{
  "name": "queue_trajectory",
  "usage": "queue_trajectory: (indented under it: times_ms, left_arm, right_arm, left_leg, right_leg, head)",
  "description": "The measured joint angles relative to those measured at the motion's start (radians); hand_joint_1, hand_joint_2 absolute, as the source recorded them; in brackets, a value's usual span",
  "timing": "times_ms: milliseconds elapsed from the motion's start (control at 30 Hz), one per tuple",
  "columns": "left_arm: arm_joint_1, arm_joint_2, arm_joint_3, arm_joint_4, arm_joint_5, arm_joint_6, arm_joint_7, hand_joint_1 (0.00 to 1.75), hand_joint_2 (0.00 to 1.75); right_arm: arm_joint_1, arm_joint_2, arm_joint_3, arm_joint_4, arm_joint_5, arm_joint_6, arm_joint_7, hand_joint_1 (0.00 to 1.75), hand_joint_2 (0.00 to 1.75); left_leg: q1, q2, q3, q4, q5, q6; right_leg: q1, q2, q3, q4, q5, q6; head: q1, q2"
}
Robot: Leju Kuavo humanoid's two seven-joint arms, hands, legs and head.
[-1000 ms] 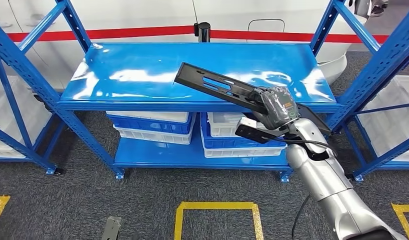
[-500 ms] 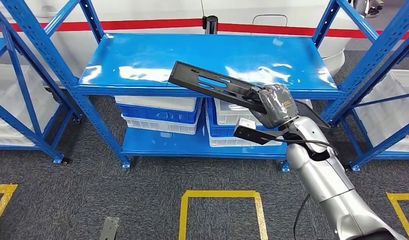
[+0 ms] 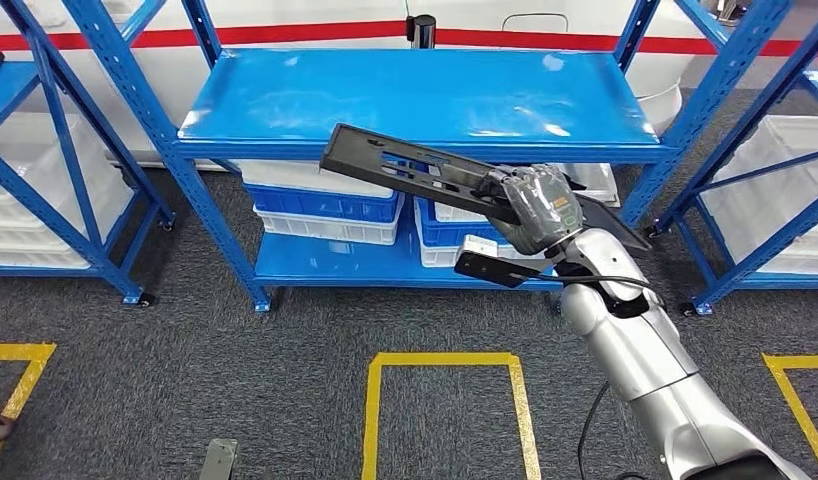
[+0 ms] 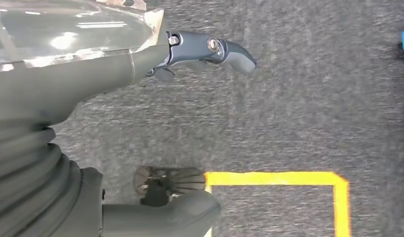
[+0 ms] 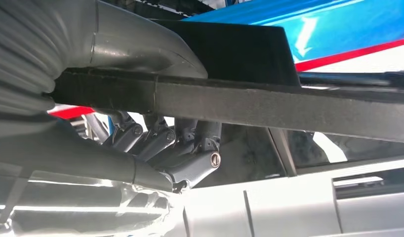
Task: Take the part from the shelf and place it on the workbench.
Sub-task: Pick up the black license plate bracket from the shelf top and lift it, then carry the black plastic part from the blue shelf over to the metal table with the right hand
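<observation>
The part (image 3: 405, 166) is a long flat black bracket with slots. My right hand (image 3: 540, 205) grips it near its middle and holds it tilted in the air in front of the blue shelf's (image 3: 415, 95) top board, its far end just over the front edge. In the right wrist view the part (image 5: 289, 106) runs as a dark bar across my curled fingers (image 5: 190, 148). My left hand (image 4: 66, 59) hangs over the grey carpet with its fingers (image 4: 224, 49) and thumb apart, holding nothing.
White and blue bins (image 3: 320, 205) sit on the lower board. More blue racks stand at the left (image 3: 45, 180) and right (image 3: 775, 180). Yellow floor lines (image 3: 445, 360) mark the carpet in front of me, with a small dark object (image 3: 218, 462) lying nearby.
The whole picture has shifted, so the camera has moved: the shelf now sits higher and farther off. The part stays in my right hand and now hangs in front of the shelf edge.
</observation>
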Motion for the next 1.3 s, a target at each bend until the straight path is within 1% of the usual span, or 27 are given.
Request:
queue_trajectory:
  times_ms: [33, 100, 133, 167, 233, 300, 367, 400, 467, 500, 567, 633, 667, 700, 733, 800, 833, 900, 967, 1000, 1033, 1100, 1133, 1167, 1200, 1233, 1300]
  left_arm:
    - [0.004, 0.001, 0.001, 0.001, 0.002, -0.001, -0.001, 0.00, 1.75]
    - [0.007, 0.003, 0.004, 0.002, 0.004, -0.001, -0.003, 0.00, 1.75]
    - [0.008, 0.004, 0.005, 0.002, 0.005, -0.002, -0.004, 0.00, 1.75]
    - [0.008, 0.004, 0.005, 0.003, 0.006, -0.002, -0.005, 0.00, 1.75]
    - [0.008, 0.006, 0.007, 0.003, 0.009, -0.003, -0.007, 0.00, 1.75]
    - [0.009, 0.007, 0.010, 0.004, 0.012, -0.006, -0.009, 0.00, 1.75]
    - [0.008, 0.009, 0.012, 0.004, 0.014, -0.012, -0.015, 0.00, 1.75]
    - [0.008, 0.010, 0.013, 0.004, 0.015, -0.016, -0.017, 0.00, 1.75]
    - [0.011, 0.012, 0.018, 0.004, 0.021, -0.023, -0.020, 0.00, 1.75]
    - [0.011, 0.013, 0.021, 0.004, 0.024, -0.027, -0.021, 0.00, 1.75]
    - [0.010, 0.013, 0.027, 0.004, 0.028, -0.033, -0.022, 0.00, 1.75]
    - [0.008, 0.014, 0.029, 0.004, 0.030, -0.037, -0.021, 0.00, 1.75]
    - [0.008, 0.014, 0.030, 0.004, 0.030, -0.039, -0.021, 0.00, 1.75]
    - [0.008, 0.014, 0.030, 0.004, 0.030, -0.041, -0.021, 0.00, 1.75]
    - [0.008, 0.014, 0.030, 0.004, 0.031, -0.043, -0.021, 0.00, 1.75]
    - [0.008, 0.016, 0.032, 0.004, 0.033, -0.046, -0.022, 0.00, 1.75]
    - [0.007, 0.017, 0.034, 0.004, 0.034, -0.048, -0.022, 0.00, 1.75]
    - [0.007, 0.020, 0.040, 0.004, 0.037, -0.049, -0.025, 0.00, 1.75]
    - [0.010, 0.022, 0.046, 0.004, 0.042, -0.048, -0.026, 0.00, 1.75]
    - [0.012, 0.023, 0.049, 0.004, 0.044, -0.048, -0.026, 0.00, 1.75]
    - [0.014, 0.023, 0.052, 0.004, 0.045, -0.048, -0.026, 0.00, 1.75]
    - [0.015, 0.025, 0.054, 0.004, 0.045, -0.047, -0.026, 0.00, 1.75]
    - [0.015, 0.025, 0.054, 0.004, 0.046, -0.047, -0.027, 0.00, 1.75]
    - [0.015, 0.025, 0.054, 0.004, 0.046, -0.047, -0.027, 0.00, 1.75]
    - [0.015, 0.025, 0.054, 0.004, 0.047, -0.047, -0.027, 0.00, 1.75]
    - [0.015, 0.025, 0.055, 0.004, 0.049, -0.046, -0.027, 0.00, 1.75]
    - [0.013, 0.026, 0.059, 0.004, 0.055, -0.045, -0.029, 0.00, 1.75]
  right_arm:
    - [-0.001, 0.005, 0.002, 0.001, 0.000, 0.000, -0.001, 1.75, 1.75]
    - [-0.004, 0.015, 0.006, 0.005, 0.000, 0.000, -0.005, 1.75, 1.75]
    - [-0.004, 0.019, 0.009, 0.007, 0.000, 0.000, -0.006, 1.75, 1.75]
    - [-0.004, 0.022, 0.011, 0.010, 0.000, 0.000, -0.007, 1.75, 1.75]
    - [-0.003, 0.024, 0.016, 0.015, 0.001, 0.000, -0.009, 1.75, 1.75]
    - [-0.003, 0.025, 0.019, 0.019, 0.001, -0.001, -0.011, 1.75, 1.75]
    - [-0.004, 0.026, 0.020, 0.022, 0.002, -0.004, -0.013, 1.75, 1.75]
    - [-0.005, 0.027, 0.020, 0.023, 0.002, -0.007, -0.013, 1.75, 1.75]
    - [-0.002, 0.028, 0.023, 0.028, 0.006, -0.011, -0.014, 1.75, 1.75]
    - [-0.001, 0.028, 0.025, 0.030, 0.008, -0.011, -0.013, 1.75, 1.75]
    - [0.001, 0.026, 0.027, 0.036, 0.013, -0.011, -0.009, 1.75, 1.75]
    - [0.001, 0.025, 0.027, 0.041, 0.015, -0.011, -0.005, 1.75, 1.75]
    - [0.001, 0.025, 0.027, 0.043, 0.015, -0.011, -0.003, 1.75, 1.75]
    - [0.001, 0.023, 0.027, 0.046, 0.015, -0.010, -0.002, 1.75, 1.75]
    - [0.001, 0.022, 0.027, 0.048, 0.015, -0.008, -0.001, 1.75, 1.75]
    - [-0.003, 0.020, 0.027, 0.054, 0.012, -0.003, 0.001, 1.75, 1.75]
    - [-0.007, 0.020, 0.027, 0.056, 0.009, -0.001, 0.001, 1.75, 1.75]
    - [-0.015, 0.019, 0.026, 0.064, -0.001, 0.000, -0.003, 1.75, 1.75]
    - [-0.018, 0.020, 0.026, 0.075, -0.008, 0.001, -0.006, 1.75, 1.75]
    - [-0.020, 0.021, 0.026, 0.081, -0.010, 0.001, -0.007, 1.75, 1.75]
    - [-0.023, 0.023, 0.026, 0.086, -0.012, 0.002, -0.008, 1.75, 1.75]
    - [-0.031, 0.029, 0.027, 0.092, -0.013, 0.002, -0.010, 1.75, 1.75]
    - [-0.033, 0.031, 0.027, 0.095, -0.013, 0.002, -0.010, 1.75, 1.75]
    - [-0.035, 0.032, 0.027, 0.097, -0.013, 0.002, -0.011, 1.75, 1.75]
    - [-0.036, 0.033, 0.027, 0.100, -0.013, 0.002, -0.011, 1.75, 1.75]
    - [-0.038, 0.035, 0.026, 0.104, -0.013, 0.002, -0.011, 1.75, 1.75]
    - [-0.047, 0.041, 0.024, 0.112, -0.015, 0.001, -0.009, 1.75, 1.75]
  left_leg:
    - [0.004, -0.001, -0.013, 0.039, -0.050, -0.008]
    - [0.015, -0.001, -0.044, 0.167, -0.162, -0.024]
    - [0.021, -0.001, -0.052, 0.230, -0.191, -0.032]
    - [0.027, 0.000, -0.051, 0.274, -0.196, -0.040]
    - [0.040, 0.001, -0.006, 0.270, -0.158, -0.053]
    - [0.050, 0.000, 0.099, 0.152, -0.135, -0.065]
    - [0.047, -0.004, 0.182, 0.033, -0.154, -0.059]
    - [0.042, -0.006, 0.197, 0.005, -0.163, -0.051]
    - [0.034, -0.003, 0.190, -0.010, -0.149, -0.025]
    - [0.032, -0.001, 0.184, -0.016, -0.137, -0.011]
    - [0.032, 0.004, 0.165, -0.026, -0.110, 0.014]
    - [0.028, 0.006, 0.135, -0.026, -0.087, 0.023]
    - [0.027, 0.006, 0.120, -0.026, -0.076, 0.023]
    - [0.027, 0.006, 0.105, -0.024, -0.065, 0.021]
    - [0.028, 0.006, 0.092, -0.023, -0.056, 0.018]
    - [0.029, 0.006, 0.068, -0.015, -0.042, 0.007]
    - [0.029, 0.006, 0.057, -0.010, -0.035, 0.000]
    - [0.023, 0.006, 0.042, -0.002, -0.019, -0.012]
    - [0.022, 0.005, 0.035, -0.001, -0.007, -0.018]
    - [0.024, 0.005, 0.029, 0.006, -0.020, -0.021]
    - [0.026, 0.005, 0.020, 0.030, -0.051, -0.025]
    - [0.029, 0.005, -0.012, 0.140, -0.155, -0.031]
    - [0.029, 0.004, -0.028, 0.212, -0.200, -0.033]
    - [0.029, 0.004, -0.038, 0.273, -0.225, -0.032]
    - [0.029, 0.004, -0.034, 0.307, -0.225, -0.030]
    - [0.028, 0.004, -0.013, 0.307, -0.206, -0.025]
    - [0.024, 0.002, 0.079, 0.208, -0.163, -0.006]
  right_leg:
    - [-0.007, -0.002, -0.010, -0.001, 0.016, -0.008]
    - [-0.007, -0.004, -0.041, 0.001, 0.045, -0.016]
    - [-0.007, -0.004, -0.058, 0.002, 0.058, -0.014]
    - [-0.009, -0.004, -0.075, 0.003, 0.070, -0.011]
    - [-0.015, -0.006, -0.108, 0.009, 0.091, 0.001]
    - [-0.019, -0.007, -0.136, 0.020, 0.106, 0.016]
    - [-0.019, -0.009, -0.151, 0.026, 0.121, 0.035]
    - [-0.019, -0.010, -0.156, 0.025, 0.130, 0.045]
    - [-0.020, -0.010, -0.161, 0.018, 0.145, 0.062]
    - [-0.021, -0.009, -0.169, 0.025, 0.134, 0.063]
    - [-0.022, -0.005, -0.203, 0.105, 0.064, 0.050]
    - [-0.021, -0.001, -0.241, 0.242, -0.016, 0.041]
    - [-0.020, 0.000, -0.247, 0.291, -0.031, 0.046]
    - [-0.019, 0.001, -0.237, 0.310, -0.029, 0.056]
    - [-0.019, 0.002, -0.210, 0.293, -0.012, 0.068]
    - [-0.023, 0.003, -0.117, 0.176, 0.016, 0.087]
    - [-0.020, 0.005, -0.073, 0.111, 0.015, 0.088]
    - [-0.014, 0.011, -0.034, 0.042, -0.001, 0.080]
    - [-0.015, 0.011, -0.041, 0.039, 0.004, 0.064]
    - [-0.018, 0.010, -0.048, 0.041, 0.011, 0.052]
    - [-0.020, 0.009, -0.057, 0.041, 0.020, 0.037]
    - [-0.016, 0.008, -0.079, 0.042, 0.040, 0.010]
    - [-0.011, 0.007, -0.091, 0.042, 0.050, 0.002]
    - [-0.006, 0.007, -0.104, 0.042, 0.060, -0.003]
    - [-0.002, 0.006, -0.116, 0.043, 0.070, -0.005]
    - [0.002, 0.006, -0.129, 0.043, 0.080, -0.005]
    - [0.008, 0.007, -0.151, 0.043, 0.101, -0.005]
  head:
    - [-0.001, 0.000]
    - [-0.003, 0.000]
    - [-0.003, 0.000]
    - [-0.003, 0.000]
    - [-0.003, 0.000]
    - [-0.004, 0.000]
    - [-0.002, 0.000]
    - [-0.001, 0.000]
    - [0.000, 0.000]
    - [0.000, 0.000]
    - [0.006, 0.000]
    - [0.011, 0.000]
    - [0.011, 0.000]
    - [0.012, 0.000]
    - [0.013, 0.000]
    - [0.013, 0.000]
    - [0.013, 0.000]
    - [0.011, 0.000]
    - [0.010, 0.000]
    - [0.009, 0.000]
    - [0.008, 0.000]
    - [0.007, 0.000]
    - [0.007, 0.000]
    - [0.007, 0.000]
    - [0.008, 0.000]
    - [0.008, 0.000]
    - [0.008, 0.000]
